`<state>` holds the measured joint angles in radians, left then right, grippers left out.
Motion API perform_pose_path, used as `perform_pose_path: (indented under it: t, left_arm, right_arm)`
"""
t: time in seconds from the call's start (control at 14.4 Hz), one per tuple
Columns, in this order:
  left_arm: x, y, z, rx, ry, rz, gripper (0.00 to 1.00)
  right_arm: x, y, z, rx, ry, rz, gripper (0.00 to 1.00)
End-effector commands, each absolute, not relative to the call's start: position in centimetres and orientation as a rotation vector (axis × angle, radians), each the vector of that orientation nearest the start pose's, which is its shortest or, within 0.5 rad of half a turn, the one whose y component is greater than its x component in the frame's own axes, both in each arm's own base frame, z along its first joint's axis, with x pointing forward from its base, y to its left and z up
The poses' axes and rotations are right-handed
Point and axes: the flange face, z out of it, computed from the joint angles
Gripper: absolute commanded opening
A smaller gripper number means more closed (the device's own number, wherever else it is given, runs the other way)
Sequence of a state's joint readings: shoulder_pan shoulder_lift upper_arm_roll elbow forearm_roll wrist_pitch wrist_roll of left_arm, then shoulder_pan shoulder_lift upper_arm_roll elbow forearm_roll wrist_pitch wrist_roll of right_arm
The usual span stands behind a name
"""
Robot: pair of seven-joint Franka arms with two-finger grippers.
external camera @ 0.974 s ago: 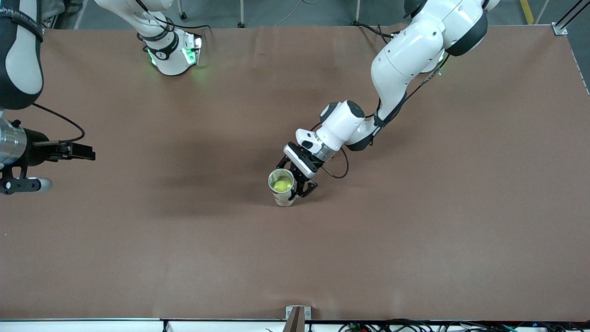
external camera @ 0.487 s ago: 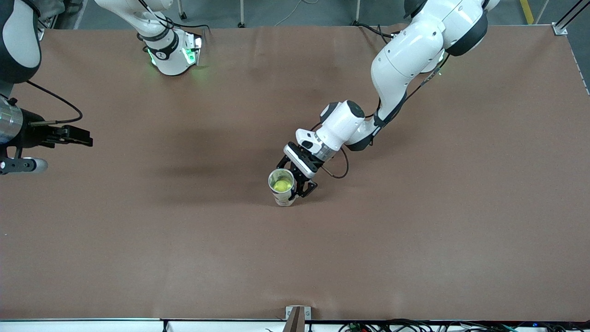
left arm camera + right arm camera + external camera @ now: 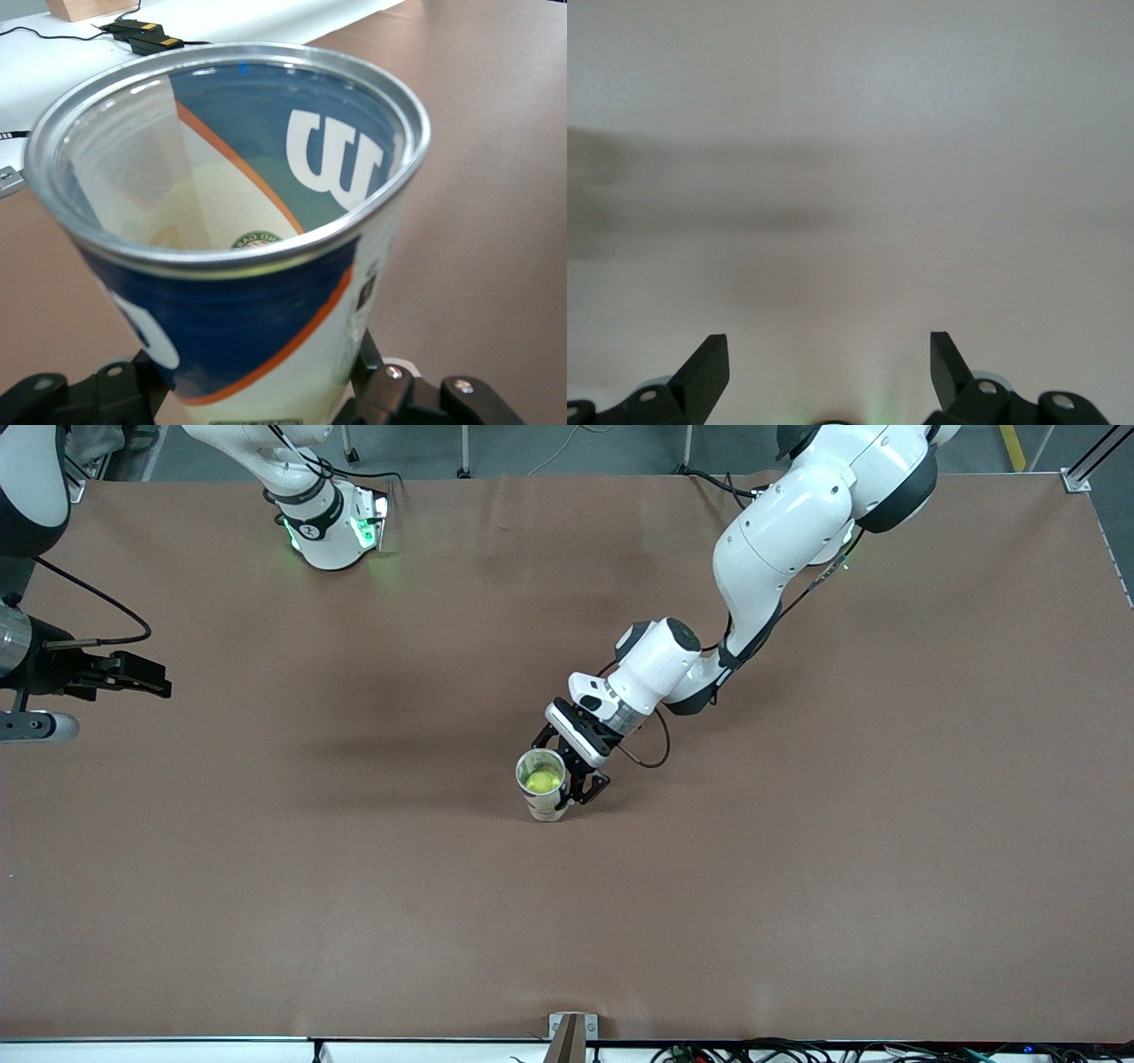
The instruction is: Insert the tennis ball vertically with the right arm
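Note:
A tennis ball can (image 3: 549,804) with a silver rim and a blue, white and orange label stands upright on the brown table, near its middle. A yellow-green tennis ball (image 3: 542,781) lies inside it. My left gripper (image 3: 570,778) has its fingers around the can's wall. In the left wrist view the can (image 3: 266,319) fills the picture between the gripper's fingers (image 3: 376,385). My right gripper (image 3: 142,676) is open and empty, up in the air over the table edge at the right arm's end. Its wrist view shows two spread fingertips (image 3: 709,363) and bare table.
The right arm's base (image 3: 332,531) glows green at the table's edge by the robots. A small metal bracket (image 3: 571,1035) and cables (image 3: 797,1052) lie along the table edge nearest the front camera. The brown table (image 3: 797,868) spreads wide around the can.
My right arm has drawn back toward the robots' edge of the table, its gripper staying open. The left gripper, the can and the ball have not moved.

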<state>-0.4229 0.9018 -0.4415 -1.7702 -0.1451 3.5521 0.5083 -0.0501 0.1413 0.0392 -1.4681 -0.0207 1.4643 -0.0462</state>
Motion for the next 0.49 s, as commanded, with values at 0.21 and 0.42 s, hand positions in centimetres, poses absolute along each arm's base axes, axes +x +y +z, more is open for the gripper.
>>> perform_pose_path:
  t: [0.21,0.42]
  left_arm:
    - [50.0,-46.5,18.4,-2.920,1.384,-1.418,1.00]
    - [50.3,-45.5,18.3,-2.950,1.400,-1.321,1.00]
  right_arm:
    - [58.4,-1.7,61.0,-3.171,-0.054,0.138,1.00]
    - [58.5,-1.6,62.0,-3.159,-0.050,0.103,1.00]
